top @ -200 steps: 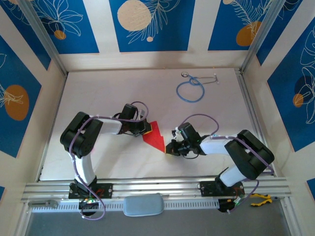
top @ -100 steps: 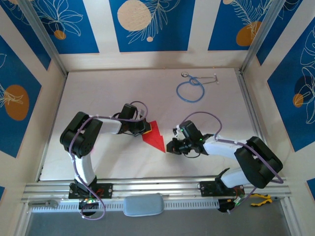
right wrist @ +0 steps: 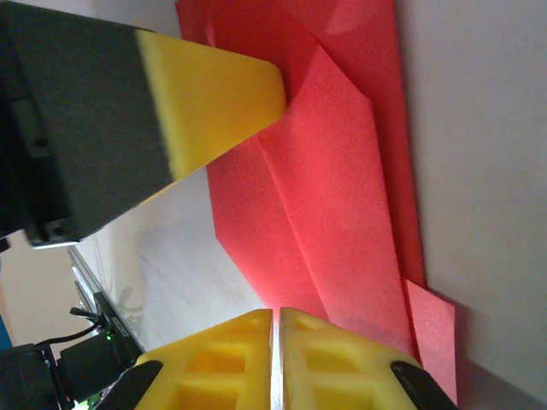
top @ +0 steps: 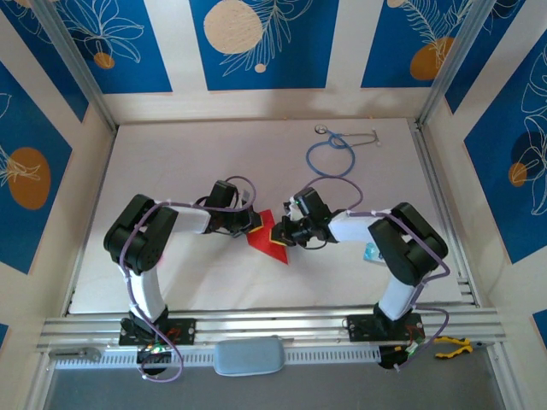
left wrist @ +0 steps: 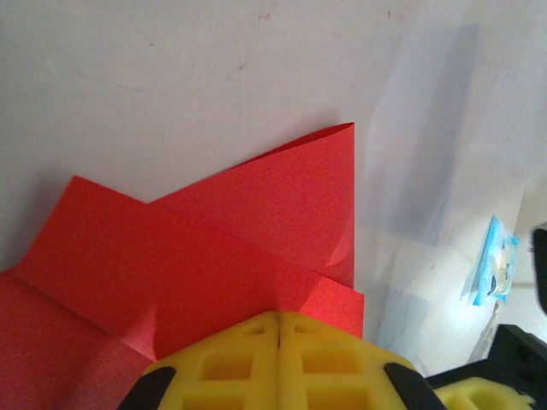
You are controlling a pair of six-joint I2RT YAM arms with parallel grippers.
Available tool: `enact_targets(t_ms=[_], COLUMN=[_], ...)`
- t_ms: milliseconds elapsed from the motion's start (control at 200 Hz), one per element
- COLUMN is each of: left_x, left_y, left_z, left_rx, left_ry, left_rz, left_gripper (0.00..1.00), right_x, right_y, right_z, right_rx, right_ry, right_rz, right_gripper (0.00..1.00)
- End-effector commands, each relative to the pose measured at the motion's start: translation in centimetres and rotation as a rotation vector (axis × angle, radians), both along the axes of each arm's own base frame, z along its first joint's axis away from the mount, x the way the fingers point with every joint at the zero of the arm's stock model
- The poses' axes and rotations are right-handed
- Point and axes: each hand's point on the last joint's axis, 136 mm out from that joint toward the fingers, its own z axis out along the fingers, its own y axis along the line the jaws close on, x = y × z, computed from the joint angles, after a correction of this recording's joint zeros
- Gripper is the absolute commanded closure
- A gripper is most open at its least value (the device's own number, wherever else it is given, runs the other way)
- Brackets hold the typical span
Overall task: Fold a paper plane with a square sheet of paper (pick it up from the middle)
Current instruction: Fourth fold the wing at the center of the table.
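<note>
Centrally, the red paper [top: 267, 242] is found flat on the white counter [top: 171, 162], between the two arms and touched by both. It is already partly folded: overlapping layers and sharp creases are seen, and a pointed corner is turned toward the near edge of the counter. The left jaws are shut. In the left wrist view their yellow pads [left wrist: 226, 363] are seen meeting along a thin seam, set on the paper's near edge, and one flap is seen slightly raised at its right-hand fold. The right jaws are slightly open, their pads [right wrist: 218, 359] close together with a narrow gap between them, and the paper runs under their tips. Whether a layer is pinched by either pair, or merely pressed down, cannot be told. In the right wrist view the yellow tip of a left pad is seen touching the paper's edge from the opposite side. A blue stethoscope [top: 330, 159] is laid well apart, toward the far right of the counter. A small pale-blue packet [top: 373, 253] is seen just beside the right arm [top: 359, 229].
</note>
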Motion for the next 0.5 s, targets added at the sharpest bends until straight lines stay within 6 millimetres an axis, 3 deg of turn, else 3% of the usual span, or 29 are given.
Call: enact_targets(t_ms=[0,225,495], left_x=[-0.6,0.2,2.7], left_y=[1.5,2.1,3.9], left_z=[-1.9,-1.7,-1.2], left_rx=[0.055,0.046,0.035], left_ry=[0.052,0.038,0.001], left_rz=[0.031,0.034,0.059], left_gripper=[0.99,0.98,0.98], right_x=[-0.9,-4.1,-6.0], right_y=[-0.1,-3.6,-5.0], right_z=[-1.1,-5.9,-7.5], right_rx=[-0.005,-0.164,-0.184], right_ry=[0.059,0.15,0.19], right_rz=[0.03,0.015,0.002], right_gripper=[0.9,0.99,1.0])
